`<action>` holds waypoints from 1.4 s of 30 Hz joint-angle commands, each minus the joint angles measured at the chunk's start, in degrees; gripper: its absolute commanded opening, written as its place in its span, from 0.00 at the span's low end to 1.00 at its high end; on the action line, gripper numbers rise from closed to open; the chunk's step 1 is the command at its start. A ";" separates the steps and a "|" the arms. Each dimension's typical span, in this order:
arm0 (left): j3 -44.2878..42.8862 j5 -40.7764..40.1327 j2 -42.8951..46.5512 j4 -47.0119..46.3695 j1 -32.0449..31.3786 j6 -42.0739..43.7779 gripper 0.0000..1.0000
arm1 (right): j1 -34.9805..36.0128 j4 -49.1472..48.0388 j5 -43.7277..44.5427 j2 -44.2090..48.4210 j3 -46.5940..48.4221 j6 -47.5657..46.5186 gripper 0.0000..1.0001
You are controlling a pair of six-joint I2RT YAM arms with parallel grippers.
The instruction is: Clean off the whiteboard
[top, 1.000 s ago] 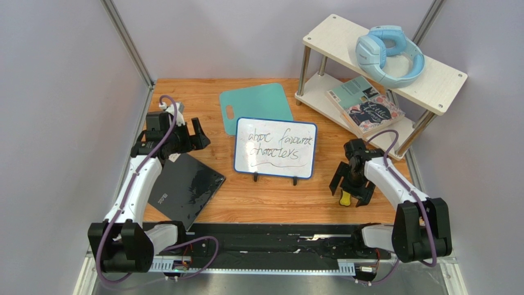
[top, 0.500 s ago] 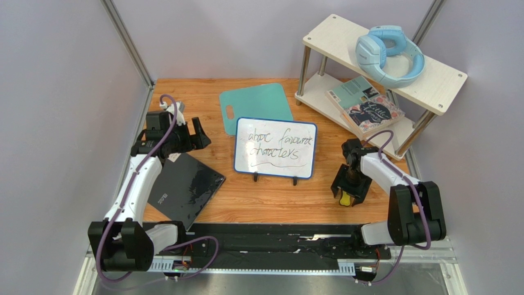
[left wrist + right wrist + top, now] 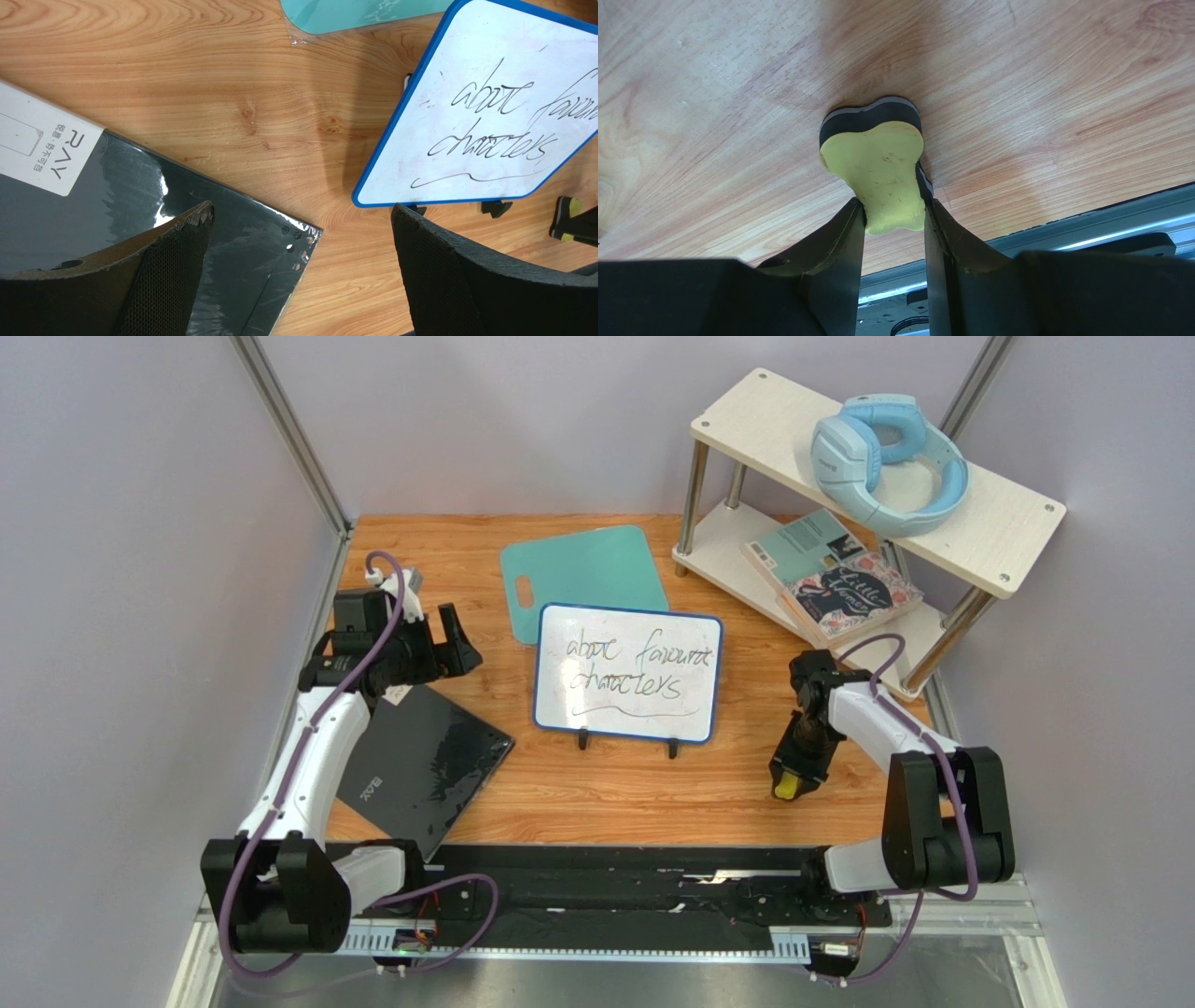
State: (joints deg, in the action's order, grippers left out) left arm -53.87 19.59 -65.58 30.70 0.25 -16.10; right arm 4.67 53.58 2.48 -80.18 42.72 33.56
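Whiteboard [image 3: 629, 675] stood mid-table on its two black feet, leaning back, blue frame, dark handwriting across two lines plus an underline stroke. Nothing wiped off it. Its far edge sat just in front of the teal mat [image 3: 582, 581]; in the left wrist view the board [image 3: 491, 133] was right of the fingers, clear of them.

Right gripper [image 3: 793, 770] was down at the near right of the table [image 3: 631, 784], right of the board and apart from it. Jaws were pinching the eraser [image 3: 875, 157]: a bone-shaped yellow foam block with a dark layer on the side facing the wood. Fingers [image 3: 840, 238] gripped its near end. Can't tell whether it was pressed on the wood or just off it.

Left gripper [image 3: 442, 644] sat at far left, jaws spread wide with nothing between them, over the far corner of the glossy black slab [image 3: 105, 203], which lay flat at the near left.

Shelf [image 3: 870, 490] stood at far right, blue headphones [image 3: 887, 462] on the top tier, books [image 3: 835, 574] on the lower one.
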 commanded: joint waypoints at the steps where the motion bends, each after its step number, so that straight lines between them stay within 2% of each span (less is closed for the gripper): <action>1: -1.94 1.32 -0.60 -0.11 -0.07 1.16 0.99 | -0.27 -3.92 -1.60 0.20 0.17 -1.39 0.01; 5: -2.03 1.59 -1.13 -0.11 -0.07 1.24 0.99 | -0.10 -5.24 -5.99 2.13 0.35 -3.50 0.00; 13: -2.12 1.85 -3.06 0.50 -0.07 1.68 0.99 | 2.27 -5.59 -8.54 4.25 2.45 -5.08 0.01; 16: -2.47 1.76 -4.03 0.94 0.01 1.68 0.99 | 3.85 -5.86 -9.77 1.71 3.42 -5.96 0.11; 18: -2.56 1.94 -4.47 1.21 -0.08 1.77 0.99 | 4.30 -5.86 -10.30 0.30 3.95 -6.14 0.21; 20: -2.56 1.94 -4.55 1.21 0.01 1.77 0.99 | 4.74 -6.38 -11.09 -0.85 4.04 -6.40 0.37; 21: -2.56 2.03 -4.55 1.12 0.01 1.77 0.99 | 5.00 -6.65 -10.92 -1.11 4.04 -6.40 0.41; 31: -2.38 2.82 -4.73 0.85 -0.07 1.86 0.99 | 4.91 -7.53 -8.90 -3.66 5.36 -8.25 0.43; 33: -2.30 2.91 -4.82 0.85 -0.07 1.86 0.99 | 4.91 -7.79 -9.07 -4.19 5.71 -8.60 0.46; 37: -2.30 3.26 -4.99 0.77 0.01 1.86 0.99 | 5.00 -7.79 -8.90 -4.11 6.32 -8.95 0.58; 40: -2.38 3.78 -5.35 0.85 0.01 2.03 0.99 | 5.00 -7.88 -8.37 -3.67 6.59 -9.21 0.59; 42: -2.38 3.87 -5.43 0.85 -0.08 2.03 0.99 | 5.00 -8.32 -8.19 -3.67 6.50 -9.04 0.56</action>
State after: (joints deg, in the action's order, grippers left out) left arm -53.95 22.26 -70.72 32.03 0.25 -15.59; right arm 9.47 47.00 -6.52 -84.31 47.22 25.39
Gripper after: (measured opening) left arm 0.992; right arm 0.585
